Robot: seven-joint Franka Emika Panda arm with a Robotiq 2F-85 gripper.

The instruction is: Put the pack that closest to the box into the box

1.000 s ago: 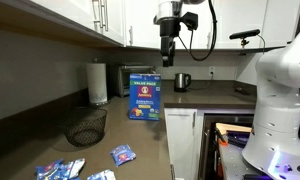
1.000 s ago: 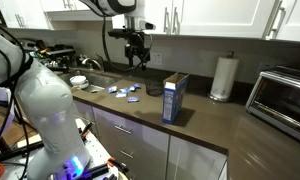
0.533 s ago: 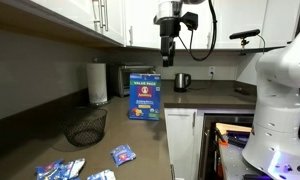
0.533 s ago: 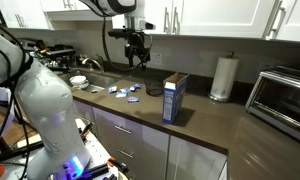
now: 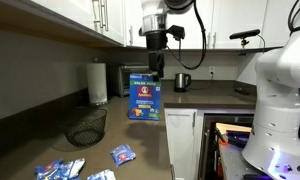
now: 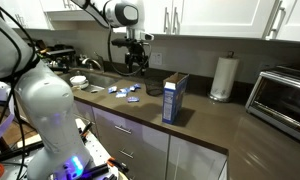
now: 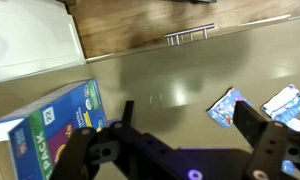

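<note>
One change stands out in an exterior view: the gripper (image 5: 153,70) has moved from a place beyond the box (image 5: 144,99) to one that appears just above its top edge, and it hangs lower than a second ago. From this I judge that the arm is travelling toward the pouches and the pick is not yet begun. The pack (image 5: 123,154) lies flat on the dark smooth counter (image 5: 155,140) in front of the box, well apart from the gripper; other alike pouches (image 5: 60,170) lie farther from the box, near a black wire basket (image 5: 87,125). In an exterior view from the opposite side, the gripper (image 6: 133,64) has shifted only slightly downward and hangs high on the pouches' side of it. In the wrist view the fingers (image 7: 90,150) are spread wide with nothing between them. The box (image 7: 40,125) is stiff printed cardboard with sharp corners, while the pack (image 7: 230,105) is thin, crinkly and shiny, so it may slip
</note>
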